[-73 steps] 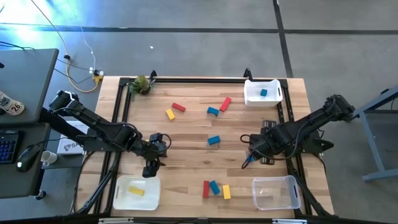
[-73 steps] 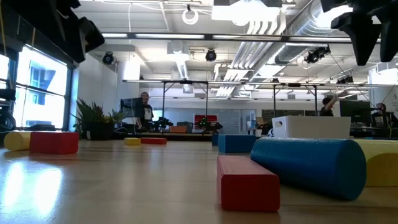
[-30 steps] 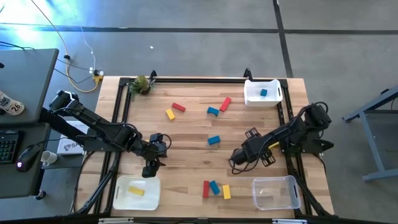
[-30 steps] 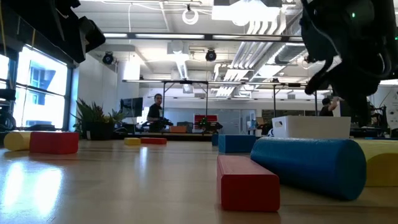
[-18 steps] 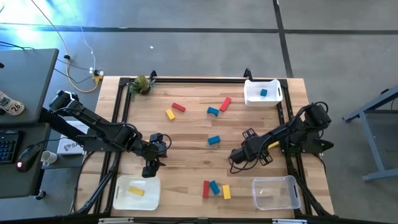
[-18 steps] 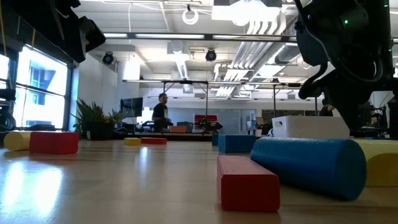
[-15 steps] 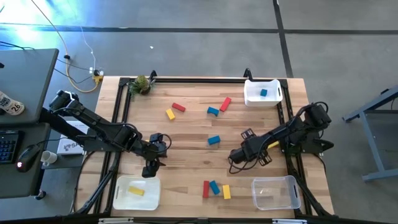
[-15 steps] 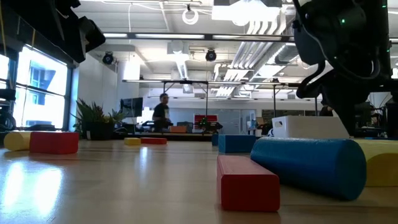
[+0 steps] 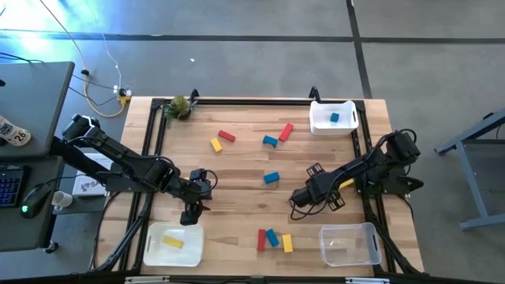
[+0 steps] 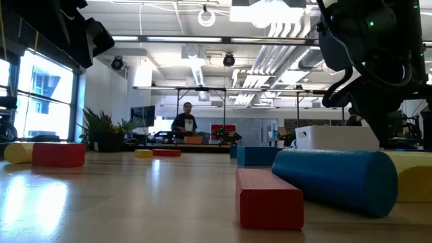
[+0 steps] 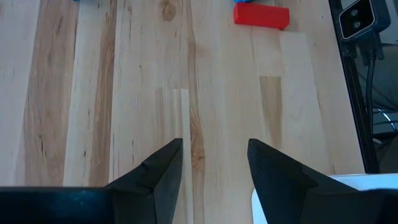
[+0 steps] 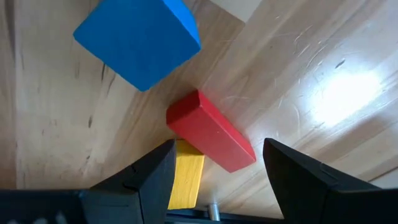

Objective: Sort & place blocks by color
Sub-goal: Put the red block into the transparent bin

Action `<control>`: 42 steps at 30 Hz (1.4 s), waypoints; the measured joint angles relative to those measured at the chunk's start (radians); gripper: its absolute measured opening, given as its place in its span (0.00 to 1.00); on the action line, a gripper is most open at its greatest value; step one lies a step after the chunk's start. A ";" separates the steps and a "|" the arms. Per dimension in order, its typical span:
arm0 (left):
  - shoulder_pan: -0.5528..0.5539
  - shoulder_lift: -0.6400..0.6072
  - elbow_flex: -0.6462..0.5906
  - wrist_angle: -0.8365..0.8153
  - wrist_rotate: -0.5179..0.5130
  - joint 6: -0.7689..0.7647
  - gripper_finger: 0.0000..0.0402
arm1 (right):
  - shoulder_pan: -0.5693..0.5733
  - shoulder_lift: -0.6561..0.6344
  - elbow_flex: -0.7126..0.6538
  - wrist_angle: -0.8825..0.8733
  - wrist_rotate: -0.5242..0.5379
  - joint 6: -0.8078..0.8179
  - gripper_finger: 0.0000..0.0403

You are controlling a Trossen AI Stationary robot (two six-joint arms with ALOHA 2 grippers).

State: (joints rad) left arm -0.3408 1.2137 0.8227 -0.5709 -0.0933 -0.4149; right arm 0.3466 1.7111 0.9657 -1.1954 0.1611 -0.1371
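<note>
Yellow block [image 9: 173,242] in white bin [image 9: 155,248], blue block [image 9: 334,117] in far bin [image 9: 319,125], clear bin [image 9: 372,246]

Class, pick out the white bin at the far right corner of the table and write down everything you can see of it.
The white rectangular plastic bin looks opaque, with rounded corners and a raised rim, open on top. It sits flat on the wooden table at its far right corner, just inside the black frame rail. One small blue block lies inside it, near the middle; the rest of its floor is bare. In the low view its pale side wall shows behind the blue blocks. No pincer touches it.
</note>
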 joint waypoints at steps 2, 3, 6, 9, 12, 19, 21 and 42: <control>0.000 0.000 0.000 0.000 0.000 0.000 0.42 | 0.000 0.000 0.000 0.000 -0.001 0.000 0.57; 0.000 0.000 0.000 0.000 0.000 0.000 0.42 | 0.000 0.000 0.000 0.000 -0.001 0.001 0.57; 0.000 0.000 0.000 0.000 0.000 0.000 0.42 | 0.000 0.002 0.000 0.005 -0.001 0.001 0.57; 0.000 0.000 0.000 0.000 0.000 0.000 0.42 | 0.000 0.005 -0.020 0.020 -0.005 0.001 0.57; 0.000 0.000 0.000 0.000 0.000 0.000 0.42 | 0.000 0.005 -0.067 0.027 -0.023 0.021 0.57; 0.000 0.000 0.000 0.000 0.000 0.000 0.42 | 0.003 0.005 -0.088 0.062 0.032 0.050 0.56; 0.000 0.000 0.000 0.000 0.000 0.000 0.42 | 0.003 0.005 -0.089 0.077 0.033 0.049 0.55; 0.000 0.000 0.000 0.000 0.000 0.000 0.42 | 0.000 0.004 -0.103 0.148 -0.031 0.089 0.24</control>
State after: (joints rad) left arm -0.3412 1.2137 0.8227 -0.5709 -0.0933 -0.4152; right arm 0.3470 1.7156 0.8627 -1.0470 0.1300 -0.0486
